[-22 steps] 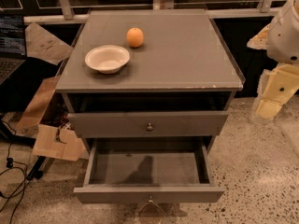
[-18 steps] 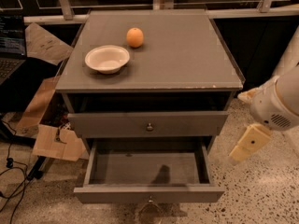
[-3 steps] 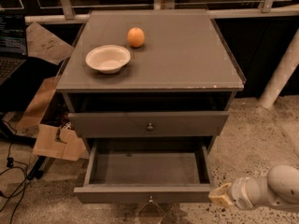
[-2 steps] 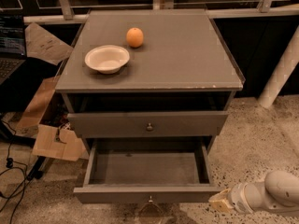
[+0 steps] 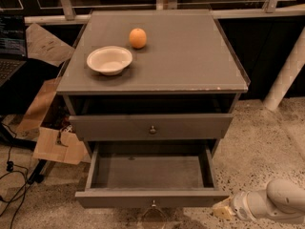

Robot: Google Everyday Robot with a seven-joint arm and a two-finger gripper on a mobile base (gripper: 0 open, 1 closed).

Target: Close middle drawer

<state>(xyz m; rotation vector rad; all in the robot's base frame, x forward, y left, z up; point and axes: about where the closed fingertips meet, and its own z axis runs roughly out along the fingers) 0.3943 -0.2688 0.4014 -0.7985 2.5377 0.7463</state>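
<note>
The middle drawer (image 5: 150,173) stood pulled well out of the desk (image 5: 190,56), below the upper drawer (image 5: 190,126). The hand (image 5: 222,209) sat low, just beside the right end of the open drawer's front, probably placed there to push it in. Whether it was spread or pressed together I could not tell

no legible txt; laptop screen (image 5: 10,41) lines too small to read. gripper (image 5: 222,209) low, btm right.
</note>
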